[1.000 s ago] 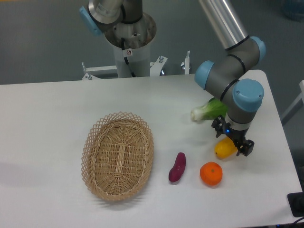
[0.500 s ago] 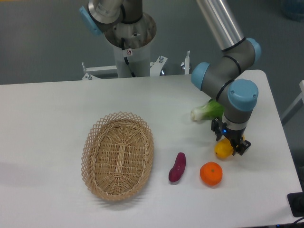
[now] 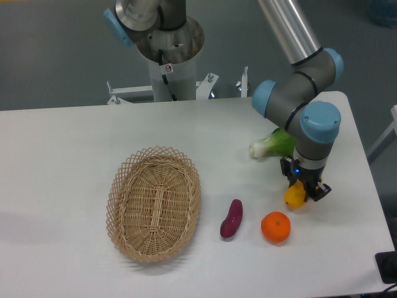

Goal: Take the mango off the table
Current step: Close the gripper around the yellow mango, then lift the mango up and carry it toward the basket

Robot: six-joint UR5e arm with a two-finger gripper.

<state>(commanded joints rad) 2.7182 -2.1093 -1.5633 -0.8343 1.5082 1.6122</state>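
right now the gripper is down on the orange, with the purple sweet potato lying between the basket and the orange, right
Not quite. The gripper is down on the yellow mango, not the orange, which sits apart in front of it. The camera view shows this. The purple sweet potato does lie between the basket and the orange.

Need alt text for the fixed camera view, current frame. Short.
A robot arm's pincer is down around a yellow mango near the right side of a white table. In front of it lie an orange and a purple sweet potato; an empty wicker basket sits to the left, and a leafy green vegetable lies behind the arm.
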